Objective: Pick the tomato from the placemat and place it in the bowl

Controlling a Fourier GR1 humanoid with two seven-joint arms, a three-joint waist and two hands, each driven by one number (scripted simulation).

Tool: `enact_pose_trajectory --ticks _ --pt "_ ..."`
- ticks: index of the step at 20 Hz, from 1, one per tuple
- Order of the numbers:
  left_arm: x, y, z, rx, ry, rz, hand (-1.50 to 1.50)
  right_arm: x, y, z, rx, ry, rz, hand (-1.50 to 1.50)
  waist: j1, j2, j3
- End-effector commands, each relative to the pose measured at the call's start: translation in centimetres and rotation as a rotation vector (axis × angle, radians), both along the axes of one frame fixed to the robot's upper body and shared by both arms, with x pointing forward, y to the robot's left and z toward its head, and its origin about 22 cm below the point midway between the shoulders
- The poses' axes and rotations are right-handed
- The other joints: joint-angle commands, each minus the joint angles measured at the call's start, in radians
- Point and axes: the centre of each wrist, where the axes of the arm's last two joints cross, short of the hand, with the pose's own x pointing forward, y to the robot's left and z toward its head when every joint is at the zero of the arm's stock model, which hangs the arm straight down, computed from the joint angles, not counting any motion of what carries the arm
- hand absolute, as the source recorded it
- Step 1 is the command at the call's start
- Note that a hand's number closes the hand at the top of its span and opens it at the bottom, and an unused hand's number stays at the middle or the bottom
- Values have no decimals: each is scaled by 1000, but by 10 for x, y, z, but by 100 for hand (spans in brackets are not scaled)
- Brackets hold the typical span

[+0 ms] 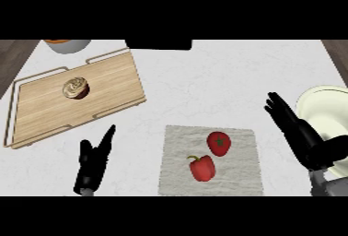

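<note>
The right hand (299, 131) is seen with its black fingers straight and apart, held over the pale marbled counter (204, 78) between the placemat and the cream-coloured rounded bowl (319, 110) at the right edge. The tomato (219, 143), smooth, red and oval, is left lying on the grey, coarse-textured rectangular placemat (238, 175), just beside a glossy red bell pepper (202, 168). The left hand (94, 159) is shown open left of the placemat, below a wooden tray (108, 87) with metal handles bearing a swirled cupcake (76, 87).
</note>
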Motion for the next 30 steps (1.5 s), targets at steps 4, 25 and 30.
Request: enact_pose_trajectory --ticks 4,25,30 --pt "39 25 58 135 -309 11 0 44 49 89 38 -402 401 150 41 -9 -8" --pt "63 86 121 221 -463 109 0 29 -5 111 -635 -479 354 -150 -41 1 -12" --pt "61 87 125 201 -464 105 0 43 8 150 -686 -470 380 -150 -39 0 -12"
